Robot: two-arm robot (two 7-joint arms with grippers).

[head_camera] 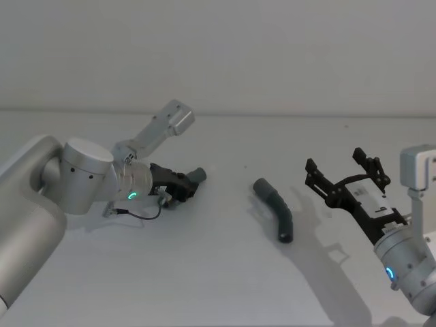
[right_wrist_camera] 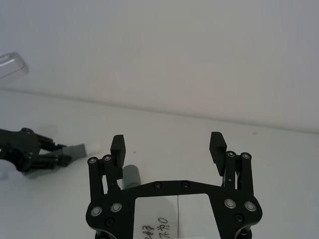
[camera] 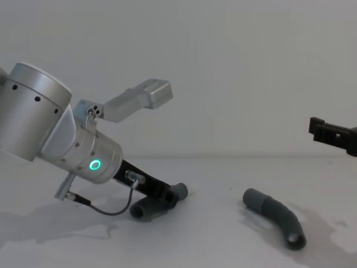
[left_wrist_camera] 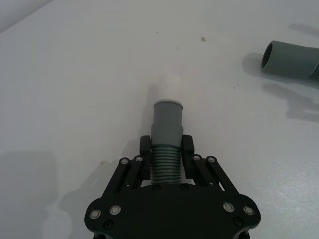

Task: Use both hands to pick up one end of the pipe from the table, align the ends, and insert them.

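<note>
Your left gripper [left_wrist_camera: 166,145] grips one pipe piece [left_wrist_camera: 167,119] at middle left, but your right gripper [head_camera: 334,163] hangs open at the right and the other pipe piece [head_camera: 275,207] lies on the table [head_camera: 204,272] between them, so grabbing, lining up and joining are left to do.

Lab: bare white table [head_camera: 204,286], blank wall [head_camera: 225,48]

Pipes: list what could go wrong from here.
1. The left hand grips its pipe on the ribs, low at the table; it may twist or drag when lifted.
2. The right hand is open, apart from the curved loose pipe; a closing grip may roll it, leaving its cuff misaligned.
</note>
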